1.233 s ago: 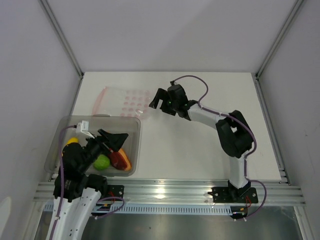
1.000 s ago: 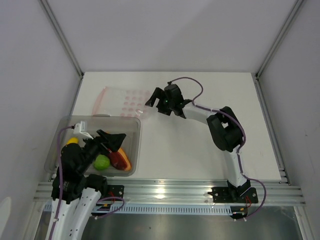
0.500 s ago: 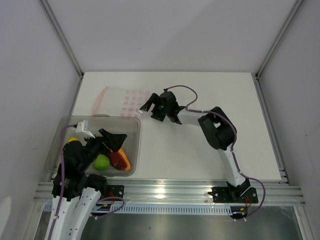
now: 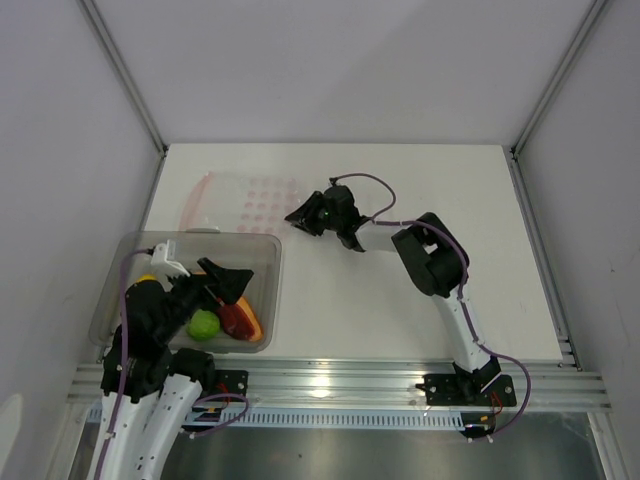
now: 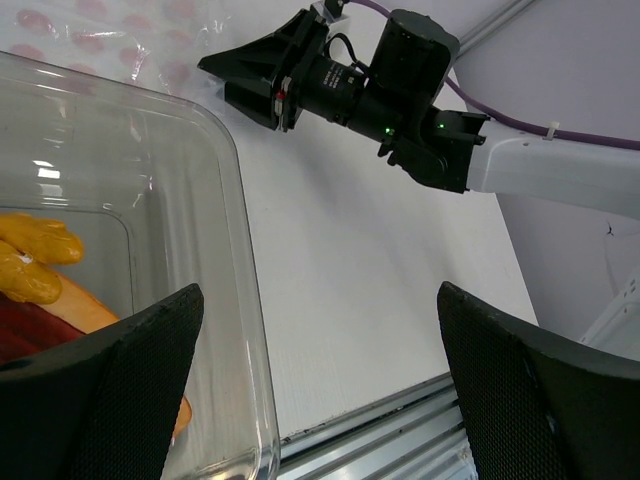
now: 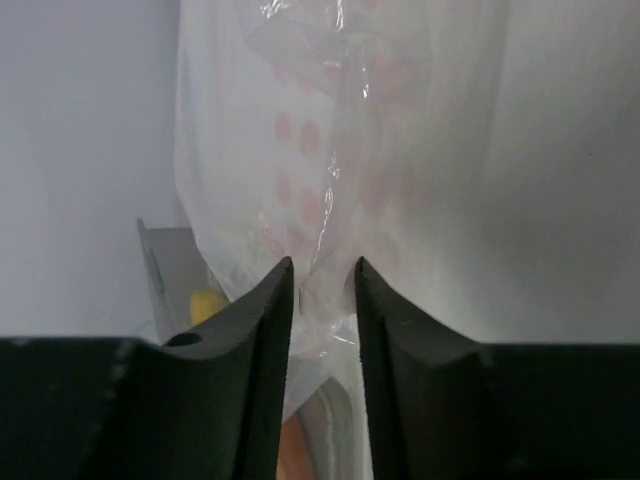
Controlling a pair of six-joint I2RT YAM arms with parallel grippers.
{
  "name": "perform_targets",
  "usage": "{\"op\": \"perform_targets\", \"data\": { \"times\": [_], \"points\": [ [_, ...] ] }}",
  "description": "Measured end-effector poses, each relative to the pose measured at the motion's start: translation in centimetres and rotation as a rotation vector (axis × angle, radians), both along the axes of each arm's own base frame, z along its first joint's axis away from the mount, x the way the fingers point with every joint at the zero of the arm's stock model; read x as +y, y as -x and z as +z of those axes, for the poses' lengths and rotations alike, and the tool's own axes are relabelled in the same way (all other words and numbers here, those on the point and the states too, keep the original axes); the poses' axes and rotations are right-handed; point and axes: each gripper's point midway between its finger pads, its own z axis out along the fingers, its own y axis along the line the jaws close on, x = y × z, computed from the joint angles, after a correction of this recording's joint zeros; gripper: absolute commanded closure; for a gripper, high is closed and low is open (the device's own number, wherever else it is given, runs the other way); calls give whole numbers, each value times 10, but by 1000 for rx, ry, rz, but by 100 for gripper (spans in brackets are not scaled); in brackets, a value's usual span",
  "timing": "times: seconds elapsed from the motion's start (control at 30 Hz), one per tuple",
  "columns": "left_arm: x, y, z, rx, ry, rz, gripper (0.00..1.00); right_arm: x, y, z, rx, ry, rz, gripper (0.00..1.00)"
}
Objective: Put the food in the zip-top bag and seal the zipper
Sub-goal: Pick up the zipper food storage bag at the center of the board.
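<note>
The zip-top bag (image 4: 250, 200) lies flat at the back left of the table, clear with pink dots. Its pinkish zipper (image 4: 197, 203) runs along the left edge. My right gripper (image 4: 297, 215) is at the bag's right corner. In the right wrist view its jaws (image 6: 323, 275) stand narrow, with bunched plastic of the bag (image 6: 330, 150) pinched between them. The food sits in a grey bin (image 4: 268, 250): a lime-green fruit (image 4: 204, 324), a dark-red and orange slice (image 4: 240, 320) and yellow pieces (image 5: 35, 260). My left gripper (image 5: 320, 400) hangs wide open over the bin's right rim (image 5: 230, 200), holding nothing.
The bin stands at the near left, just in front of the bag. The right arm's elbow (image 4: 432, 258) rests over the table's right side. An aluminium rail (image 4: 330, 380) runs along the near edge, and white walls close in on both sides.
My right gripper slid left onto the bag's right corner and its jaws closed from wide to narrow around the plastic. The left arm stayed still.
</note>
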Motion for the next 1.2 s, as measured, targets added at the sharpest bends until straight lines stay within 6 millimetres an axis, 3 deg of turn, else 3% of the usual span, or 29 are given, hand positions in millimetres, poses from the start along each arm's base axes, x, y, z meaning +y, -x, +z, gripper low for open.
{"op": "perform_targets", "data": {
  "times": [0.17, 0.33, 0.47, 0.6, 0.87, 1.0, 1.2],
  "points": [
    [1, 6, 9, -4, -8, -3, 1, 1, -4, 13, -11, -66, 3, 100],
    [3, 12, 19, -7, -14, -4, 1, -7, -12, 21, -23, -107, 1, 100],
    [4, 15, 24, 0, -20, -4, 0, -29, -7, 25, -2, -97, -8, 100],
    [4, 18, 28, 4, -19, -5, 1, -54, 2, 67, -44, -117, -5, 100],
    [2, 23, 32, 16, 6, -15, 4, -127, 46, 196, -294, -142, 32, 100],
    [-3, 23, 36, 13, 31, -33, 5, -170, 74, 229, -390, -103, 33, 100],
    [-16, 16, 46, 8, 82, -86, 9, -220, 119, 253, -455, -18, 72, 100]
  ]
}}
